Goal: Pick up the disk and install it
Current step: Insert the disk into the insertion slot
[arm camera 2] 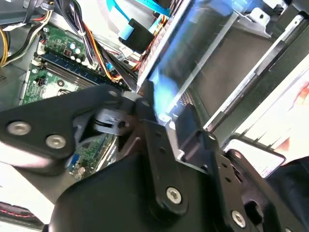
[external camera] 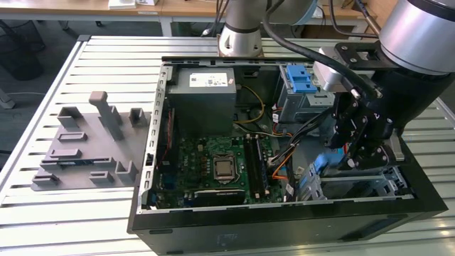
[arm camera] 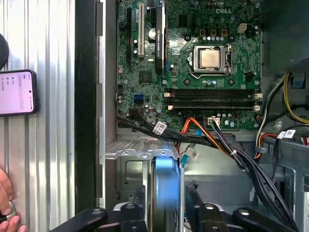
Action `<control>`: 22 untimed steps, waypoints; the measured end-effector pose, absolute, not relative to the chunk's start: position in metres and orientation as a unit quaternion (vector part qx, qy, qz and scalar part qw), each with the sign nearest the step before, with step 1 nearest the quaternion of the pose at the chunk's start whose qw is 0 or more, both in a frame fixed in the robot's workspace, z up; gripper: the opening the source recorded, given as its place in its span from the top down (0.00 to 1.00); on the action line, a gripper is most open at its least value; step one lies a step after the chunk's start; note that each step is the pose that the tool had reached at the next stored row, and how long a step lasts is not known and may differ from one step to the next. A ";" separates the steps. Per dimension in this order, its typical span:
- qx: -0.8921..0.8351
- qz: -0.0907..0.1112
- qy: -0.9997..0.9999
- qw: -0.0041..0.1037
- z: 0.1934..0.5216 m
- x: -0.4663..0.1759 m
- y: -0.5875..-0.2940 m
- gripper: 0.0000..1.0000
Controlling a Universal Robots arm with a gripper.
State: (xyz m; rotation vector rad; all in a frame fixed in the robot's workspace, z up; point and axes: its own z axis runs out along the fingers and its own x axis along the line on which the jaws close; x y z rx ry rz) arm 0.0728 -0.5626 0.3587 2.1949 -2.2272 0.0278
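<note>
The disk [external camera: 330,162] is loose, on edge, its blue bracket showing, at the exterior view's lower right inside the open computer case [external camera: 153,160]. My gripper [external camera: 355,159] is part open above it, just over the grey metal drive cage [external camera: 366,184]. In the first wrist view the disk [arm camera: 166,186] is a thin blue and silver slab between my two black fingers [arm camera: 193,195], above the cage's opening [arm camera: 130,174]. In the second wrist view the disk [arm camera 2: 193,58] runs away from my gripper [arm camera 2: 154,111] along the cage wall.
A cable bundle [arm camera: 231,150] crosses beside the cage, next to the motherboard [external camera: 220,165]. A blue latch piece [external camera: 302,80] tops the far drive bay. A grey fixture [external camera: 85,144] lies on the table. A phone [arm camera: 17,92] and a hand [arm camera: 6,212] are outside the case.
</note>
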 end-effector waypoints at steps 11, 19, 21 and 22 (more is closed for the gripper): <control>0.702 0.009 -0.712 0.007 0.359 0.073 -0.563 0.64; 0.702 0.009 -0.712 0.007 0.358 0.073 -0.563 0.89; 0.702 0.009 -0.712 0.007 0.358 0.073 -0.563 0.89; 0.702 0.009 -0.712 0.007 0.358 0.073 -0.563 0.89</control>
